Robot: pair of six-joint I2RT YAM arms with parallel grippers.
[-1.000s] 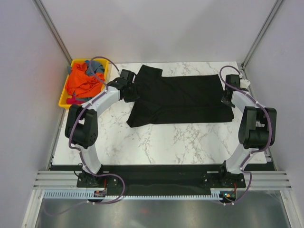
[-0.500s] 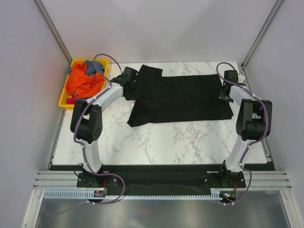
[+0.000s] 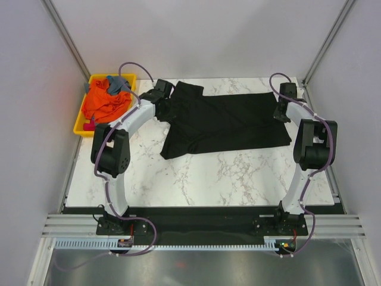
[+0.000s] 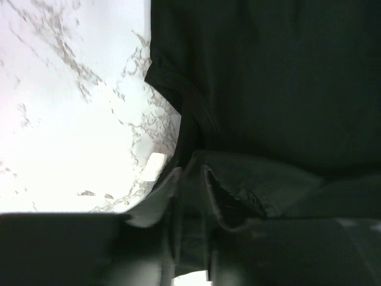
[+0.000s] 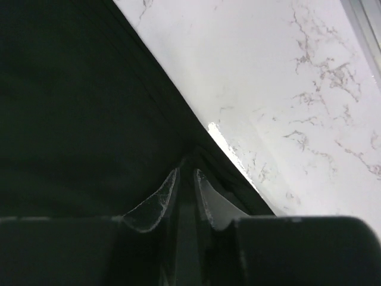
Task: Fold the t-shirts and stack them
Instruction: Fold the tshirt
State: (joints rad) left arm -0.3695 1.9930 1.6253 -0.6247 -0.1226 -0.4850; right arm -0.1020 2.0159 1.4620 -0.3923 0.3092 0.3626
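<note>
The left pincer (image 4: 190, 174) is narrow, with a bunched fold of the black t-shirt (image 3: 226, 122) between its fingers; I cannot tell whether it clamps. The right pincer (image 5: 186, 173) is equally narrow and straddles the cloth's edge, grip unclear. The black t-shirt lies spread on the marble surface (image 3: 208, 179) just right of the yellow tray (image 3: 79, 122). Its long axis runs away from the tray, sleeves at the tray end, hem farthest off. The left pincer is at the near-tray end, the right pincer at the other. Heaped in the tray are an orange t-shirt (image 3: 101, 106) and a grey-blue t-shirt (image 3: 119, 82)
</note>
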